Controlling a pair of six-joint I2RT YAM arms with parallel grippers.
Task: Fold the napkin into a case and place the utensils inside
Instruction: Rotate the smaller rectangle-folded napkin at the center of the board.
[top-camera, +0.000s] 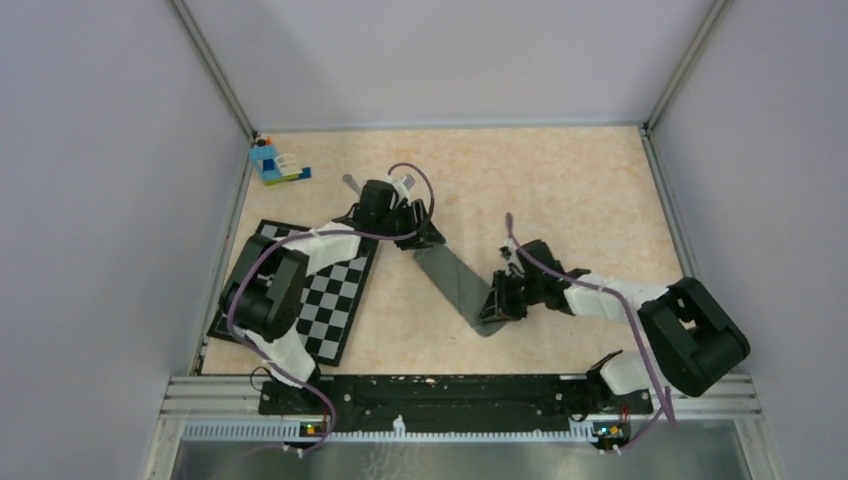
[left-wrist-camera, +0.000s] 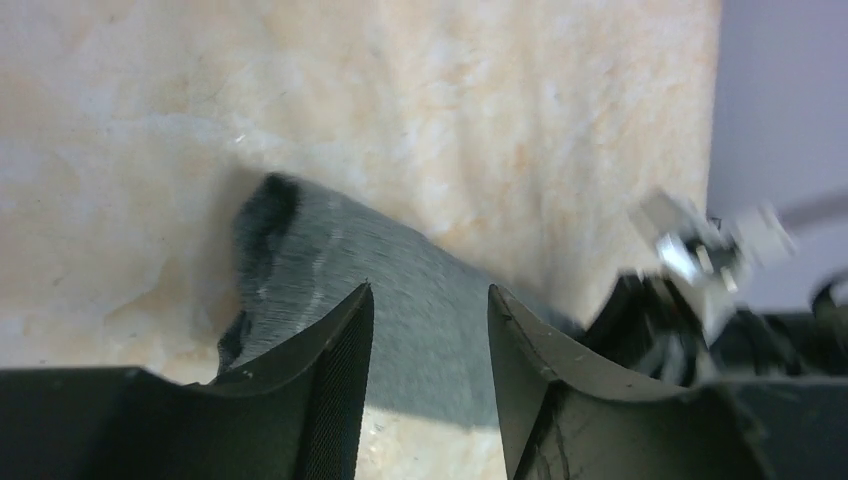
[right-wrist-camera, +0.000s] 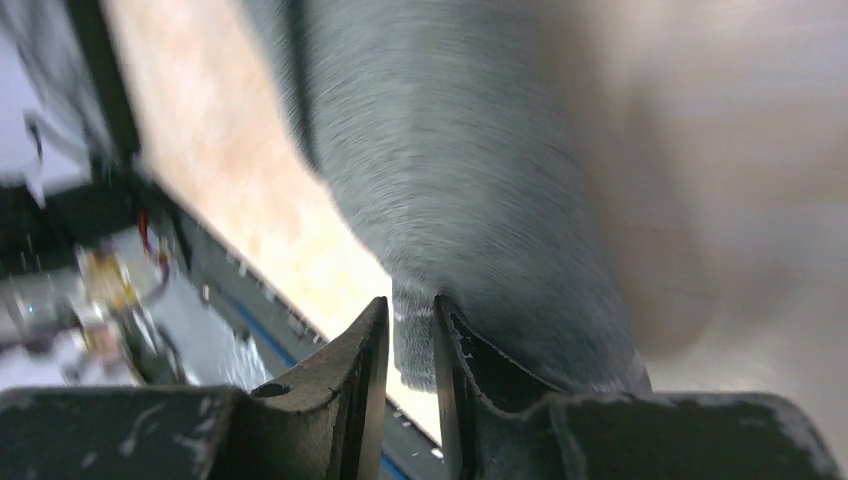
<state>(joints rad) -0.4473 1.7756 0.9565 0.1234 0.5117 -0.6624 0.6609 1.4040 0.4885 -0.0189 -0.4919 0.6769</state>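
Nearest, right gripper (right-wrist-camera: 410, 305) has jaws almost closed, opening at the near-end corner of the case (top-camera: 458, 280). It is a narrow dark grey strip flat on the table (top-camera: 580, 190), long axis diagonal, far-left to near-right. At its far end, left gripper (left-wrist-camera: 430, 290) jaws stand moderately apart, cloth showing in the gap, unclamped.

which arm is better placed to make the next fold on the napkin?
Right, probably. The right gripper is opening at the near end of the napkin; the left gripper hangs open over the far end, gripping nothing.
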